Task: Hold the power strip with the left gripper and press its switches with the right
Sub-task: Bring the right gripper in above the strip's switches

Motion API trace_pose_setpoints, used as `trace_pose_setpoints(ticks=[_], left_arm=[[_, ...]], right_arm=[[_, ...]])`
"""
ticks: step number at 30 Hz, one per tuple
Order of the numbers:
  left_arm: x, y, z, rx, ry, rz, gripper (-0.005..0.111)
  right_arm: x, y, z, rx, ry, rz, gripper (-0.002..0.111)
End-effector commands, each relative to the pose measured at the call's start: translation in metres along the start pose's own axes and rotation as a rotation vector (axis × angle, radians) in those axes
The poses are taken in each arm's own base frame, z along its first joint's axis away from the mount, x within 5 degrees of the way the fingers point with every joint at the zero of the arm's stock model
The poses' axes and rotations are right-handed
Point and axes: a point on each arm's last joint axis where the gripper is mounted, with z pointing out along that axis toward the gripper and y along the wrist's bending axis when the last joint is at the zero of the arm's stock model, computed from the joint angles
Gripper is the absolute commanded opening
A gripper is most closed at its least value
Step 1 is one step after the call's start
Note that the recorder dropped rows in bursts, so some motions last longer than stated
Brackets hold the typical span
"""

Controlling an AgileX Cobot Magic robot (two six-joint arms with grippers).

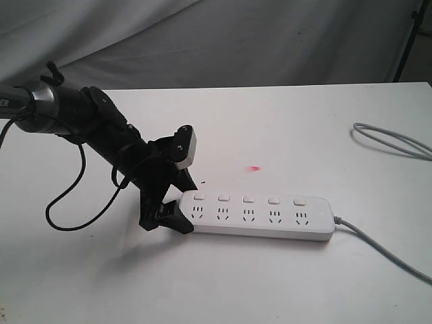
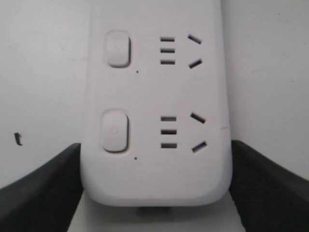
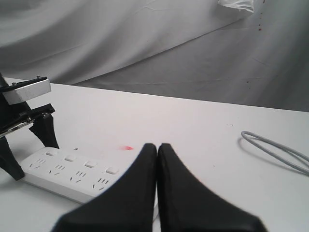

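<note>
Strip [image 1: 256, 216] lies lengthwise near table's [image 1: 304, 121] front edge, cord [image 1: 385, 253] trailing right. Left gripper [image 1: 183, 204] straddles cordless end, jaws spread to strip's width, pads seemingly pressed on both long sides. Right gripper [image 3: 157, 150] hovers well apart from strip, jaws closed tip to tip, empty. Five switches [image 1: 248, 199] line strip's far edge. We judge pressing not yet begun. We'd use closed right jaws as one blunt tip, drop straight onto single switch centre, push lightly, left bracing against slide.
</note>
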Motion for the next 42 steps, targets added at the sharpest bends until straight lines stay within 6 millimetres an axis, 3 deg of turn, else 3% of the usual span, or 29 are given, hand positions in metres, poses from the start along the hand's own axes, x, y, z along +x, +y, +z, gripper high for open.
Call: trace_pose_setpoints(ticks=[1, 17, 21, 25, 27, 31, 42], left_arm=[[-0.004, 0.0, 0.0, 0.001, -0.004, 0.005, 0.067], [-0.004, 0.0, 0.0, 0.001, -0.004, 0.005, 0.067], [-0.004, 0.0, 0.0, 0.001, -0.004, 0.005, 0.067], [-0.004, 0.0, 0.0, 0.001, -0.004, 0.005, 0.067], [-0.004, 0.0, 0.0, 0.001, -0.004, 0.005, 0.067], [-0.004, 0.0, 0.0, 0.001, -0.004, 0.005, 0.067], [-0.004, 0.0, 0.0, 0.001, -0.004, 0.005, 0.067]], right_arm=[[0.0, 0.0, 0.0, 0.008, -0.006, 0.004, 0.0], [0.002, -0.001, 0.0, 0.009, 0.017, 0.006, 0.0], [-0.033, -0.001, -0.015, 0.019, 0.069, 0.008, 0.0], [-0.1, -0.002, -0.028, 0.03, 0.153, 0.012, 0.0], [-0.123, -0.001, -0.022, 0.024, 0.238, 0.026, 0.0], [-0.145, 0.004, 0.007, -0.014, 0.348, 0.057, 0.0], [-0.124, 0.033, 0.06, -0.208, 0.631, -0.001, 0.0]])
